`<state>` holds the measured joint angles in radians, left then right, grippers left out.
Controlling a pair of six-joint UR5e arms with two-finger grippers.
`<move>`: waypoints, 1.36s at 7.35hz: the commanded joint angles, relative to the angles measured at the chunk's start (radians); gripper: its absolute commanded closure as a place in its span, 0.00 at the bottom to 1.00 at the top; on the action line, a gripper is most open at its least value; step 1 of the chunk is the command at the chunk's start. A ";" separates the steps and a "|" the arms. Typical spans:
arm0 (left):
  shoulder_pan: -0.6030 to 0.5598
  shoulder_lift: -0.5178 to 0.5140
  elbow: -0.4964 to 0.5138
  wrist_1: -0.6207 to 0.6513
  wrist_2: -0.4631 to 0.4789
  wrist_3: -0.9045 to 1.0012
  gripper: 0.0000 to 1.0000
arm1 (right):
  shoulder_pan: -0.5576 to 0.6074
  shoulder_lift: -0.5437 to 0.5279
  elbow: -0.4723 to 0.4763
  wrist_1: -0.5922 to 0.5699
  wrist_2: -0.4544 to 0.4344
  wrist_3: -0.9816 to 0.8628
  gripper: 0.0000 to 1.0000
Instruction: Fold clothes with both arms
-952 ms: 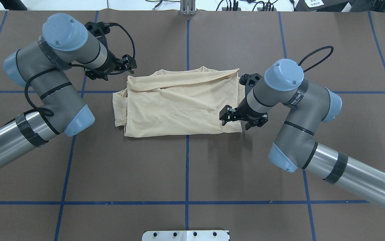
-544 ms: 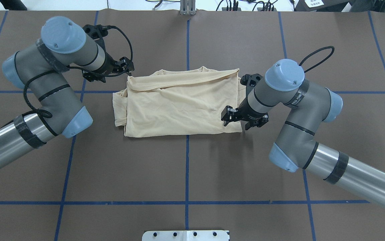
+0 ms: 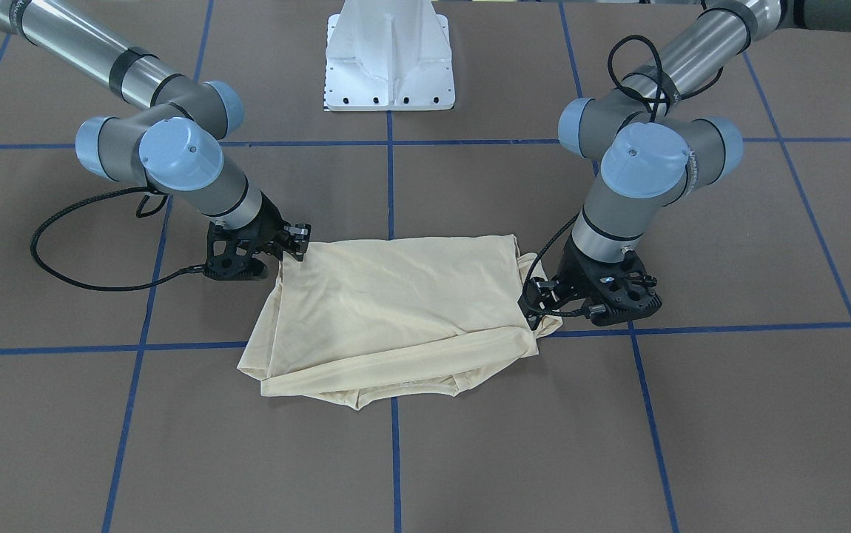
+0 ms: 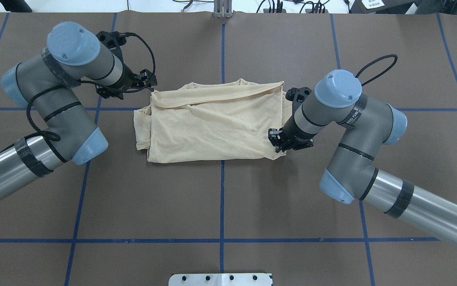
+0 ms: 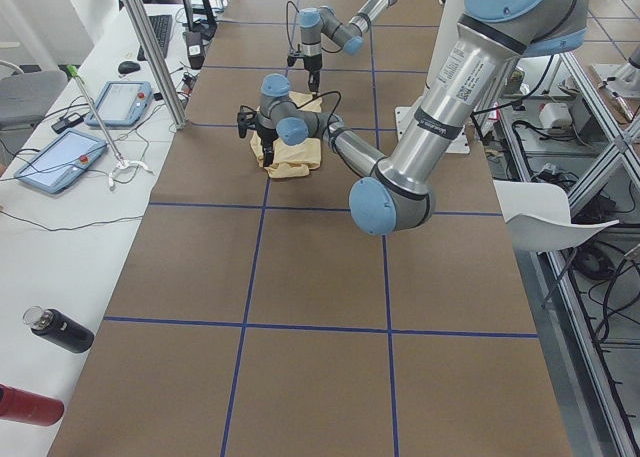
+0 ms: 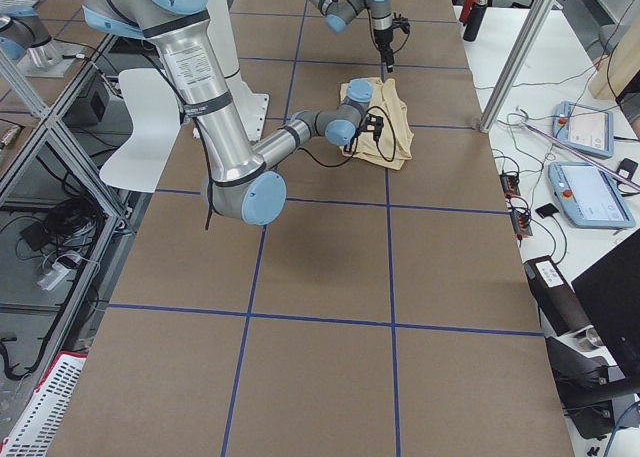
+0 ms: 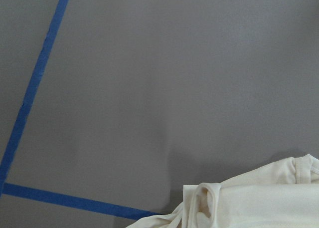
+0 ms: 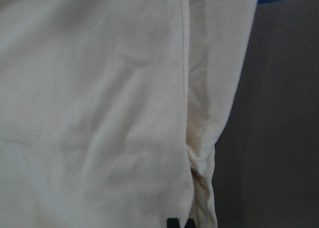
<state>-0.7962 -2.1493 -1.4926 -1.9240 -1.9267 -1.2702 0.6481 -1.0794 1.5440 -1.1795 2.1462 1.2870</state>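
Observation:
The cream-yellow shirt (image 4: pixel 212 123) lies folded in a rough rectangle at the table's middle, print hidden, with a sleeve fold along its far edge (image 3: pixel 396 355). My left gripper (image 4: pixel 150 83) points down at the shirt's far-left corner (image 3: pixel 533 307) with its fingers apart; the left wrist view holds only that corner (image 7: pixel 259 203) and bare table. My right gripper (image 4: pixel 279 146) is down on the near-right corner (image 3: pixel 298 248), fingers drawn together on the fabric. Cloth (image 8: pixel 99 113) fills the right wrist view, with two black fingertips (image 8: pixel 174 223) side by side at the bottom edge.
Blue tape lines (image 4: pixel 222 198) cross the brown table. The white pedestal base (image 3: pixel 388 66) stands behind the shirt on the robot's side. A side bench with tablets (image 5: pixel 120 102) and bottles (image 5: pixel 60 329) runs along the far edge.
The right gripper's fingers have drawn in from a wide spread onto the shirt's near-right corner. The left arm has shifted slightly outward and nearer, its gripper staying by the far-left corner.

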 commanded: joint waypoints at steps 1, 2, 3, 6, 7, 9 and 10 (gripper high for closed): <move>0.000 0.000 -0.001 -0.001 0.000 0.000 0.01 | 0.007 0.001 0.008 -0.002 0.012 0.000 1.00; 0.000 0.000 -0.004 0.000 0.000 0.000 0.01 | 0.012 -0.007 0.036 -0.006 0.014 0.000 1.00; 0.000 -0.001 -0.008 0.000 0.002 -0.001 0.01 | 0.012 -0.066 0.106 -0.006 0.014 0.000 1.00; 0.000 0.000 -0.014 0.002 0.002 -0.001 0.01 | -0.010 -0.246 0.292 -0.006 0.104 0.000 1.00; -0.001 0.000 -0.015 0.003 0.002 -0.001 0.01 | -0.045 -0.279 0.327 -0.005 0.113 0.002 1.00; -0.002 0.002 -0.018 0.003 0.002 -0.001 0.01 | -0.102 -0.370 0.416 -0.003 0.211 0.046 1.00; -0.002 0.002 -0.018 0.003 0.003 -0.001 0.01 | -0.135 -0.399 0.459 0.000 0.262 0.108 1.00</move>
<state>-0.7975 -2.1482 -1.5100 -1.9206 -1.9247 -1.2717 0.5532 -1.4318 1.9463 -1.1826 2.3413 1.3332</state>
